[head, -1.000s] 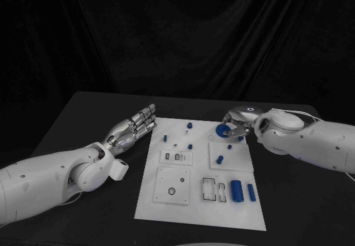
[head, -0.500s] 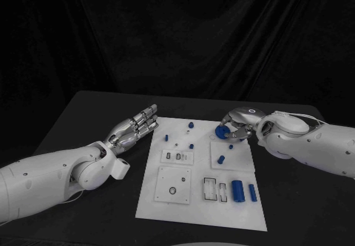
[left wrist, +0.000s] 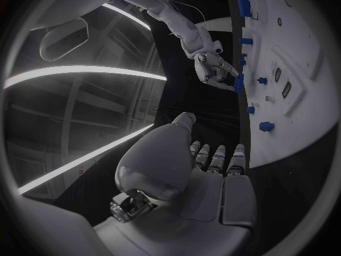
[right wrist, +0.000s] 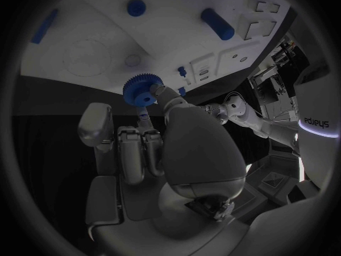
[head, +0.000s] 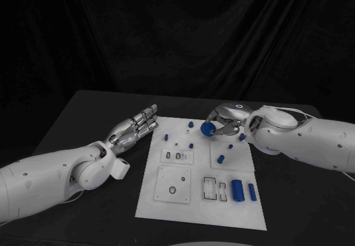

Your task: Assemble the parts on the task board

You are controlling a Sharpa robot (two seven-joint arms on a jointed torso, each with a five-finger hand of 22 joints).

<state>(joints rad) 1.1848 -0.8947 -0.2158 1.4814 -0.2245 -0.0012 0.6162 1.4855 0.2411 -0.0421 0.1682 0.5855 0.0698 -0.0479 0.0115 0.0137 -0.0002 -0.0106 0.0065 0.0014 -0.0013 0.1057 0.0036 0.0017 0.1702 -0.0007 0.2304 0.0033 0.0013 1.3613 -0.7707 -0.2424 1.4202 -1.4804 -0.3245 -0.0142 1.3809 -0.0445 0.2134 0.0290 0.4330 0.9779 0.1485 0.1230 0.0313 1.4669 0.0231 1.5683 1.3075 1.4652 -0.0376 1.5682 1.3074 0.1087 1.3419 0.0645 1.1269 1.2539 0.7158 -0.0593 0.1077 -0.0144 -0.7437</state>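
Gear (head: 208, 129) pinched in the right hand (head: 224, 121) above the far end of the task board (head: 194, 205).

Right-hand fingers (right wrist: 167, 99) grip the blue toothed gear at its edge, holding it over the white board near a small upright blue peg (head: 191, 124). The left hand (head: 135, 127) hovers over the black desk (head: 89, 110) just beside the board's left edge, fingers straight and holding nothing. Two blue cylinders (head: 237, 190) lie near the board's right edge, closer to the robot.
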